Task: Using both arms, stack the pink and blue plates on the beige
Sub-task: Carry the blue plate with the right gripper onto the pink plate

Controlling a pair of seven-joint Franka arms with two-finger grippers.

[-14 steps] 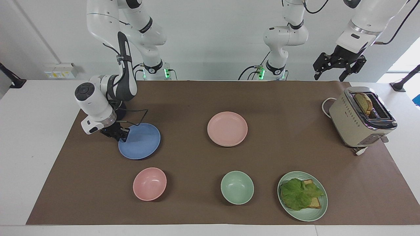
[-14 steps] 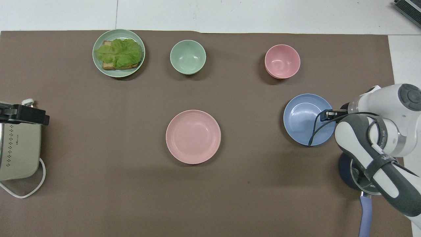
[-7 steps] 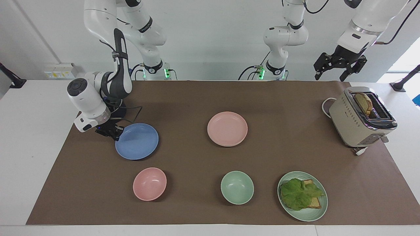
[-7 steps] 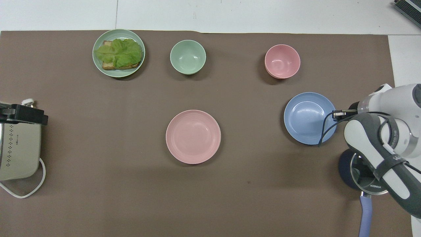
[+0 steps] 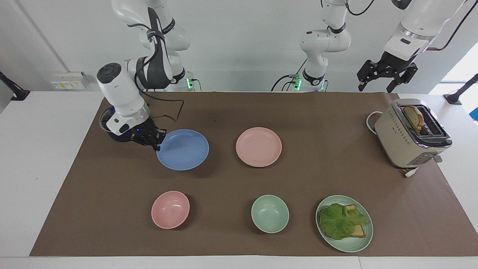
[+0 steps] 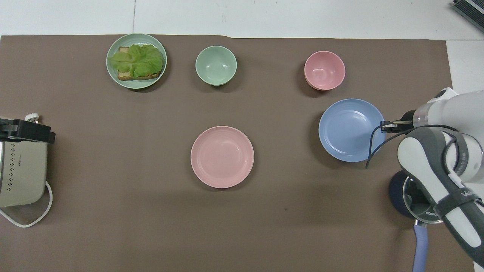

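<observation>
Matte blue plate [image 5: 183, 150], matte pink plate [image 5: 258, 146], glossy white arms [image 5: 123, 93], chrome-topped toaster [image 5: 412, 133]

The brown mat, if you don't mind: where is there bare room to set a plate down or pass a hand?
Widest bare patch: between pink plate and toaster. Also free: the mat strip nearer the robots than the pink plate. Crowded: the pink bowl, green bowl, lettuce plate row, and where the right end effector holds the blue plate.

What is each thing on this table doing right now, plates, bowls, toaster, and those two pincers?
Blue plate: lifted, held by its rim.
Right pincer: shut on it.
Left pincer: open, waiting above the toaster.
Pink plate: flat, empty.
Toaster: bread slice up.
</observation>
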